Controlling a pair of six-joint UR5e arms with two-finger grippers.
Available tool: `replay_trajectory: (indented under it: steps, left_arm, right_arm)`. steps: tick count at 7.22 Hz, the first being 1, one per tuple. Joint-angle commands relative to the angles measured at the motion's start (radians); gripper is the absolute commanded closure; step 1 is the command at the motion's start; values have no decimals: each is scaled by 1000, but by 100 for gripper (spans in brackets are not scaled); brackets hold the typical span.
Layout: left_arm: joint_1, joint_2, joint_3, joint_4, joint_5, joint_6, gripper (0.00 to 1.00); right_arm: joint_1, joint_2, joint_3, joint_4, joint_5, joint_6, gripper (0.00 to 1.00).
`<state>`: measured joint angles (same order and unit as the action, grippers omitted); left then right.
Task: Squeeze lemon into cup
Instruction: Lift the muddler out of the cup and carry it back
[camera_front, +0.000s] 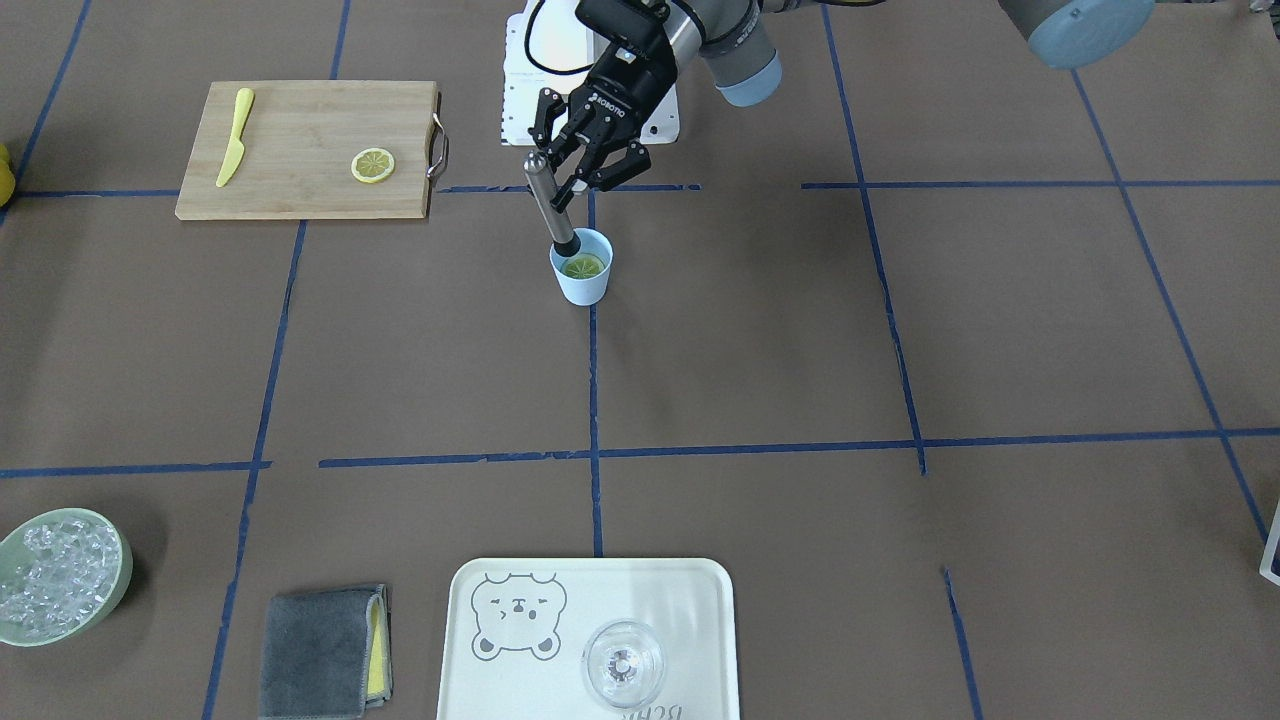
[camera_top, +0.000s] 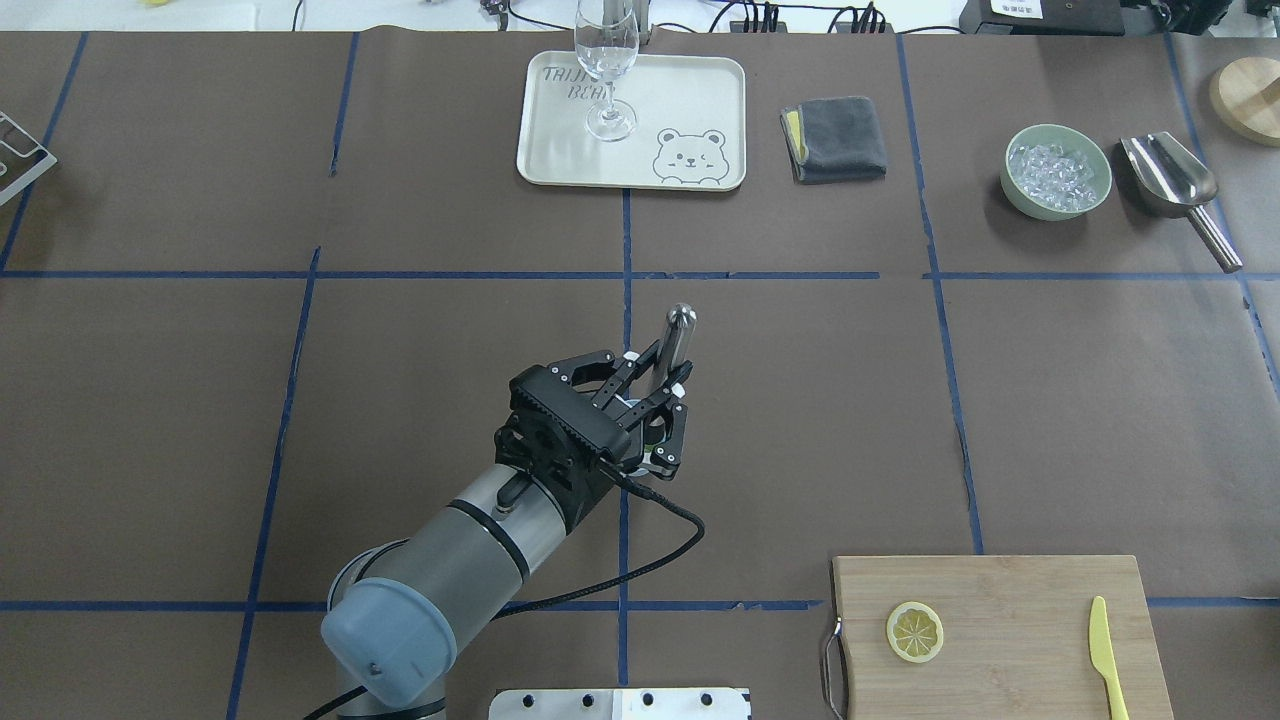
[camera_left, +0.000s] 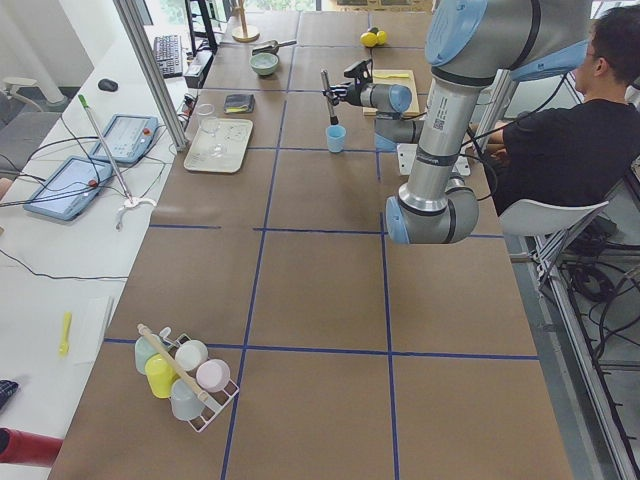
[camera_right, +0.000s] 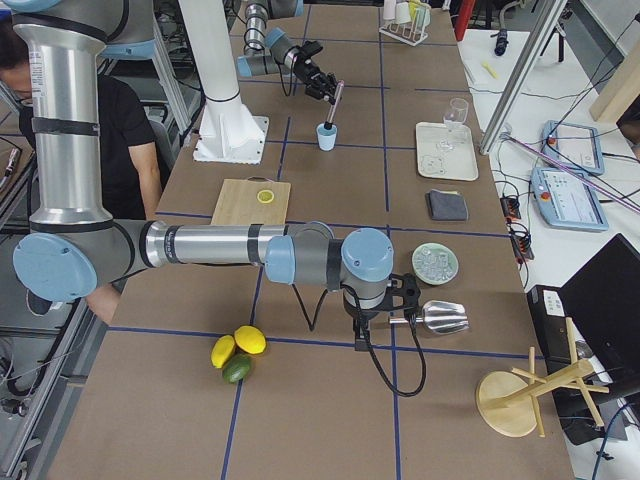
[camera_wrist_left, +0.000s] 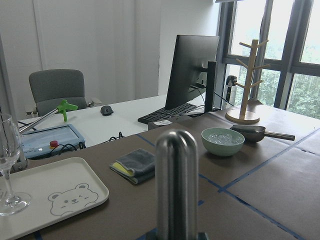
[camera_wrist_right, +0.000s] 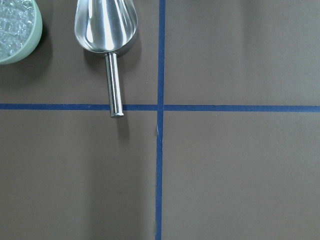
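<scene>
The light-blue cup stands near the table's middle; it also shows in the exterior left view. The lemon lies inside it, pale cut face up. My left gripper is above the cup, shut on a steel muddler that leans with its dark end at the cup's mouth. From overhead the gripper hides the cup. The muddler's handle stands in the middle of the left wrist view. My right gripper hovers over a metal scoop far off; it is open.
A wooden board holds a flat lemon slice and a yellow knife. A tray with a clear glass, a grey cloth and a green bowl of ice line the far edge. The scoop lies beside the bowl.
</scene>
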<state>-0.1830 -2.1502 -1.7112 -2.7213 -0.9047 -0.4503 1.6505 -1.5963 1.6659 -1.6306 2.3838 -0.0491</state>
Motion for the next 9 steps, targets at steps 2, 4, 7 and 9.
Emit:
replay_trajectory:
  steps: [2, 4, 7, 9]
  left_arm:
    - [-187, 10, -39, 5, -243, 4, 100]
    - [-339, 106, -56, 14, -536, -14, 100]
    - [-396, 256, -223, 249, -681, -224, 100]
    - [-517, 254, -301, 583, -976, -300, 100]
  right_arm:
    - [0, 1, 6, 0, 0, 0, 0]
    - [0, 2, 6, 0, 0, 0, 0]
    - [0, 1, 5, 0, 3, 3, 0]
    - [0, 1, 8, 2, 3, 35, 0]
